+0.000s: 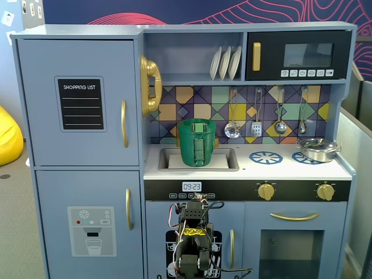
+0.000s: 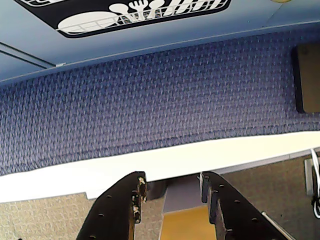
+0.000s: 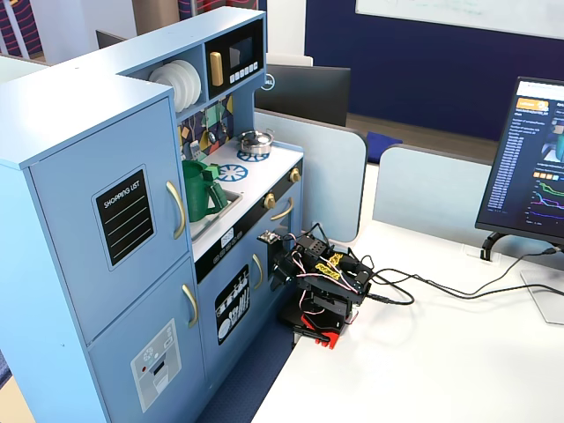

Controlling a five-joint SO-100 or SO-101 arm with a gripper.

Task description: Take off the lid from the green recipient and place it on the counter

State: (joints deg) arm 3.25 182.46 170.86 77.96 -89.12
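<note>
Wrist view shows the gripper (image 2: 172, 186) parted, far below the green recipient (image 1: 197, 142).

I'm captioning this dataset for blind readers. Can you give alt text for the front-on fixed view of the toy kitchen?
A dark green recipient stands in the sink of a grey-blue toy kitchen's white counter, with a silver pot on the right burner. The robot arm sits folded low in front, below counter level.

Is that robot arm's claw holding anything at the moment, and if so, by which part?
Nothing is held. In the wrist view the black two-finger claw is open with nothing gripped between its fingers. The tall dark-green plastic bucket-like cup stands untouched in the toy kitchen's sink.
</note>
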